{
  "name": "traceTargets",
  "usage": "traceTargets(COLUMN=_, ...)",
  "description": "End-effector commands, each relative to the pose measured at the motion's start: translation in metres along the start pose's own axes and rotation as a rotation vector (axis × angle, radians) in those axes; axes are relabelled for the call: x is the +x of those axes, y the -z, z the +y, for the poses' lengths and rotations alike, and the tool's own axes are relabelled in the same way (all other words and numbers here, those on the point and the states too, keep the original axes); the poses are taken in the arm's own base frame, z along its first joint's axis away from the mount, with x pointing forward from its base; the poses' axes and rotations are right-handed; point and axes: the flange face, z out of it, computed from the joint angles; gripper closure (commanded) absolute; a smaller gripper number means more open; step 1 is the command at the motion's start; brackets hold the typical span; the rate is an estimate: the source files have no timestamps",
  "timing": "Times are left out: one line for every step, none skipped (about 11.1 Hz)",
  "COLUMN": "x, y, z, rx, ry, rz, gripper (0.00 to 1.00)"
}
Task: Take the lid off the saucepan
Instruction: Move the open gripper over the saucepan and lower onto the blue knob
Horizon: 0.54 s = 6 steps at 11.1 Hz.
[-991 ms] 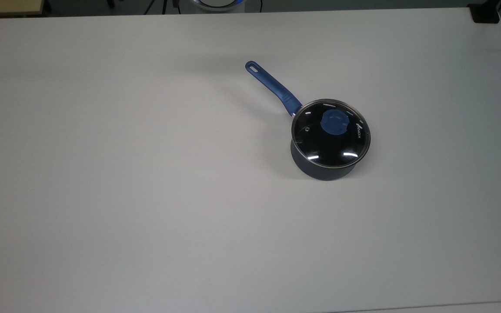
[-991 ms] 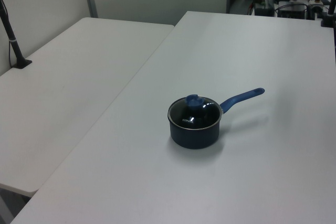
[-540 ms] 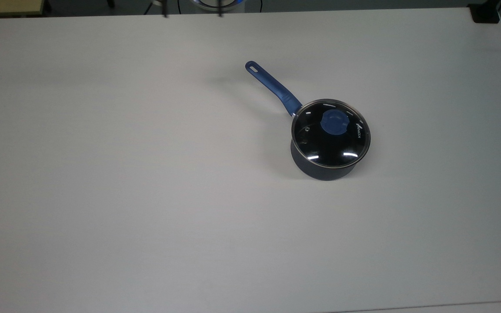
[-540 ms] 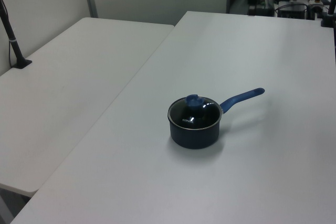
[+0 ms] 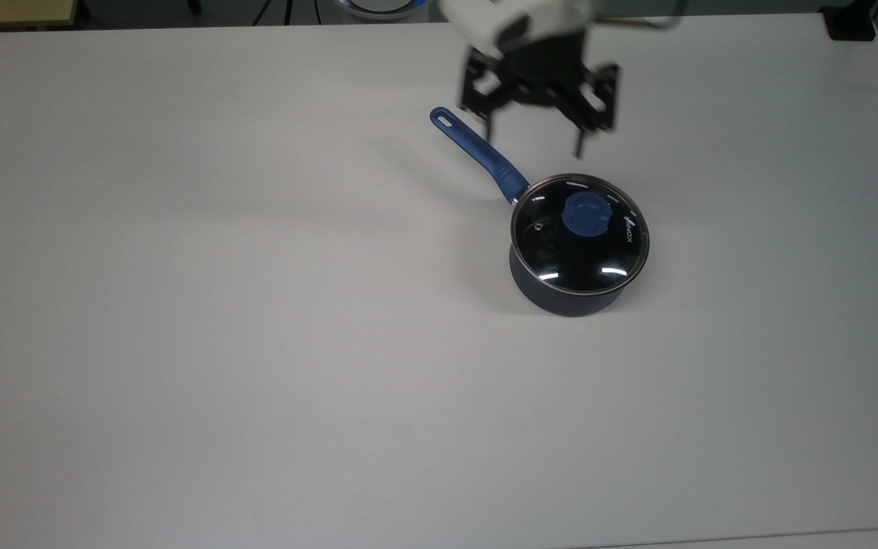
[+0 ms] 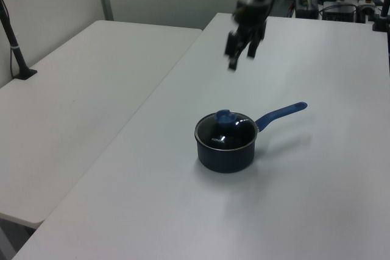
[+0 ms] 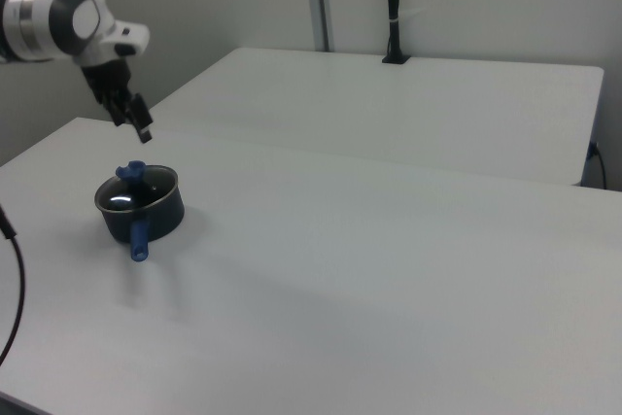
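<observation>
The saucepan (image 5: 570,299) is a small dark pot on the white table, right of centre in the top view. Its long blue handle (image 5: 479,152) points up and to the left. The glass lid (image 5: 581,248) sits closed on the pot, with its blue knob (image 5: 586,215) in the middle. My gripper (image 5: 533,142) hangs in the air above the table, just beyond the pot near the handle, fingers spread wide and open with nothing between them. In the left view the gripper (image 6: 241,58) is well above the saucepan (image 6: 224,155) and touches nothing. The right view has the gripper (image 7: 137,123) over the lid (image 7: 136,195).
The white table (image 5: 256,320) is bare around the pot. A second white table (image 6: 79,95) adjoins it on the left view's left, with a black clamped post (image 6: 15,47) at its edge. A black block (image 5: 850,27) sits at the top view's upper right corner.
The arm has swung into view from the far edge and the open gripper now hangs near the pan's handle. Saucepan and lid have not moved.
</observation>
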Motion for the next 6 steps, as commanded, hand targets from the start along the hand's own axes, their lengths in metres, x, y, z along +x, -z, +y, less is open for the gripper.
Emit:
traceTargets(x=-0.005, y=-0.037, z=-0.052, rx=0.025, ry=-0.055, rz=0.013, gripper=0.00)
traceTargets(x=-0.010, y=-0.050, z=-0.060, rx=0.014, ry=-0.044, rz=0.006, gripper=0.00)
traceTargets(x=-0.013, y=-0.061, z=-0.068, rx=0.002, ry=-0.033, rz=0.004, gripper=0.00)
traceTargets(x=-0.012, y=-0.067, z=-0.069, rx=-0.005, ry=-0.046, rz=0.014, gripper=0.00)
traceTargets(x=-0.016, y=-0.077, z=-0.074, rx=-0.025, ry=-0.042, rz=0.017, gripper=0.00)
traceTargets(x=-0.020, y=-0.084, z=-0.079, rx=-0.043, ry=-0.037, rz=0.022, gripper=0.00)
